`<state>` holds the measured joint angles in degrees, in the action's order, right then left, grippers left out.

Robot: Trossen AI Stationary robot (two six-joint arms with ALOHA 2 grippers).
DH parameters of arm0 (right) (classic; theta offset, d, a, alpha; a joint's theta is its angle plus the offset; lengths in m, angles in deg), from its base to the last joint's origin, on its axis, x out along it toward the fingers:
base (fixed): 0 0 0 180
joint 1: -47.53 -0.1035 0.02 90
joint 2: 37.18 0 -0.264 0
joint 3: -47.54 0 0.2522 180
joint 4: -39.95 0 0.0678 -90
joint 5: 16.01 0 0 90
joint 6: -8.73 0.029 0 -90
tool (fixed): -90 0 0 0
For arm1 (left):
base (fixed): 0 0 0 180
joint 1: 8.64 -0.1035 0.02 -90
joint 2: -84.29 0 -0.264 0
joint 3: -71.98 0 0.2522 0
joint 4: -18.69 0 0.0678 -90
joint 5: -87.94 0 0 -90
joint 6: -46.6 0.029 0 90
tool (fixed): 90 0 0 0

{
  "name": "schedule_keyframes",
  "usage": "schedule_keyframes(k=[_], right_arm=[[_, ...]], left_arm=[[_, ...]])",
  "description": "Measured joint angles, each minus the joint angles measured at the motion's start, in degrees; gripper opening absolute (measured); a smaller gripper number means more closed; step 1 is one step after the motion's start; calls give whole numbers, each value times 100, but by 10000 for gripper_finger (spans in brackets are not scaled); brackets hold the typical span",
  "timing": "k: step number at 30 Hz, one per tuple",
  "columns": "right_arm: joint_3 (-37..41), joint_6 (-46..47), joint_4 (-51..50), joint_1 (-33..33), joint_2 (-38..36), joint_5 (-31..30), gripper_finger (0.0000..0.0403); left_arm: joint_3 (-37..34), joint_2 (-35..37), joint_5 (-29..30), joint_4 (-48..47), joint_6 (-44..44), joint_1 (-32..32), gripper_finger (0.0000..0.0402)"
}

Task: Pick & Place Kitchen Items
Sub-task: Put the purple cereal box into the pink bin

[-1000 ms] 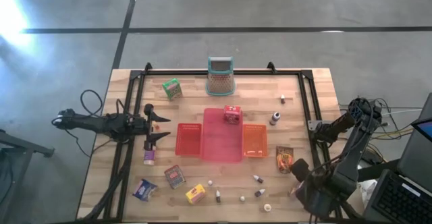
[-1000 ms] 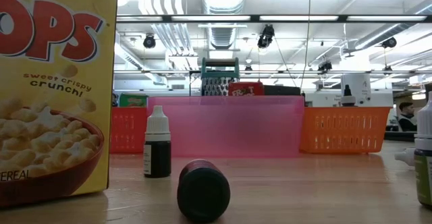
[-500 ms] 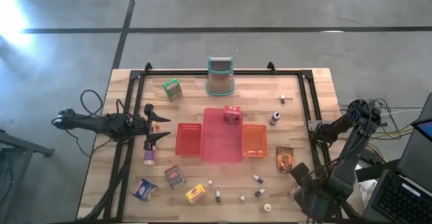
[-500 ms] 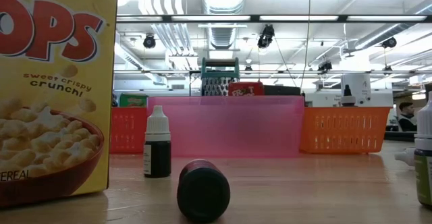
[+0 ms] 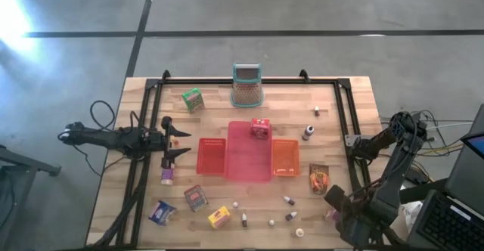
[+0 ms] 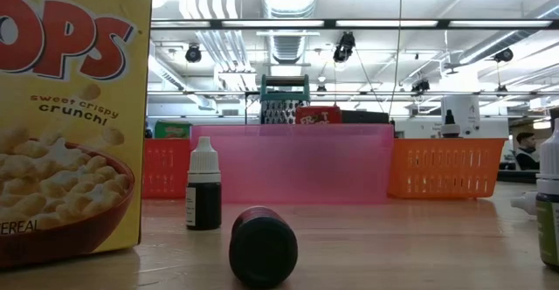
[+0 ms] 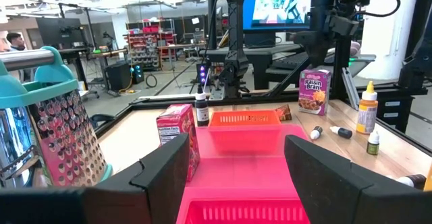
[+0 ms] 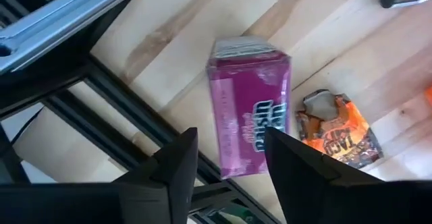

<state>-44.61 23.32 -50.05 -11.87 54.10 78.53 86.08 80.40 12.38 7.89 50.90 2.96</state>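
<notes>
From directly overhead, a wooden table (image 5: 249, 198) holds three trays side by side at its centre: a red tray (image 5: 212, 156), a pink tray (image 5: 248, 160) and an orange tray (image 5: 285, 159). A red box (image 5: 260, 128) sits at the pink tray's far end, a green box (image 5: 192, 99) stands near the far left corner, and a teal-handled grater (image 5: 246, 86) stands at the far edge. A blue box (image 5: 162, 212), a red-brown box (image 5: 196, 198) and a yellow box (image 5: 219, 218) lie along the near left, with small bottles (image 5: 290, 200) scattered to their right and an orange packet (image 5: 318, 179) beside the orange tray. The left gripper (image 5: 175, 139) rests at the table's left edge, fingers apart and empty. The right gripper (image 5: 338, 215) hangs over the near right corner.

At table height, a yellow cereal box (image 6: 65, 115) fills the left foreground, beside an upright dropper bottle (image 6: 203, 185) and a dark bottle (image 6: 263, 246) on its side.

The left wrist camera looks across the trays between spread fingers (image 7: 162, 177).

The right wrist camera shows its fingers (image 8: 169, 173) open, well above the table, with a pink box (image 8: 251, 123) beyond them; the box stands by the table's frame, the orange packet (image 8: 334, 131) just beside it.
</notes>
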Motion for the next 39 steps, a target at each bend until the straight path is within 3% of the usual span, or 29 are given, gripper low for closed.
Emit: schedule_keyframes(k=[8,30,39], right_arm=[[-2,-150,265,3,0,-216,142],[238,-123,288,0,0,-451,254],[408,-105,312,-36,0,-409,274]], left_arm=[[0,0,0,-2,0,0,248],[0,1,1,-2,-2,0,248],[0,0,1,-1,-1,0,248]])
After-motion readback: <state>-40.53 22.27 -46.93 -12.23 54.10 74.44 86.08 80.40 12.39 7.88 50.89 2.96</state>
